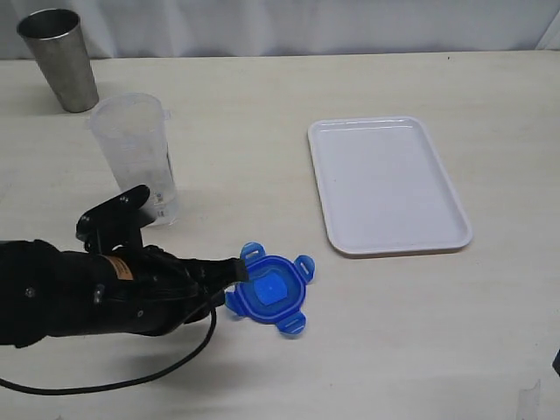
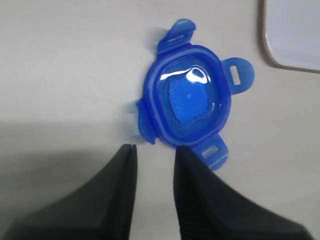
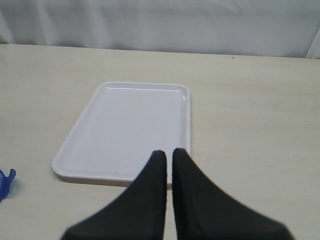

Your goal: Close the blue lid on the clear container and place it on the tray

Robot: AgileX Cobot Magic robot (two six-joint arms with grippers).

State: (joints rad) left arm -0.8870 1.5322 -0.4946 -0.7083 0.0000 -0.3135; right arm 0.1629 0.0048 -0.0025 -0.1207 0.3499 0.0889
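Note:
The blue lid (image 1: pixel 269 293) lies flat on the table with its four flaps spread out. In the left wrist view the blue lid (image 2: pixel 187 97) sits just beyond my fingertips, one flap close to the right finger (image 2: pixel 192 170). My left gripper (image 1: pixel 238 273) (image 2: pixel 155 150) is open, low over the table, with only bare table between its jaws. The clear container (image 1: pixel 136 153) stands upright behind the left arm, uncovered. The white tray (image 1: pixel 385 184) (image 3: pixel 125 125) lies empty to the right. My right gripper (image 3: pixel 166 151) is shut and empty, short of the tray's near rim.
A grey metal cup (image 1: pixel 59 57) stands at the far left behind the container. A black cable (image 1: pixel 131 381) loops on the table below the left arm. One flap of the blue lid (image 3: pixel 5 182) shows at the edge of the right wrist view.

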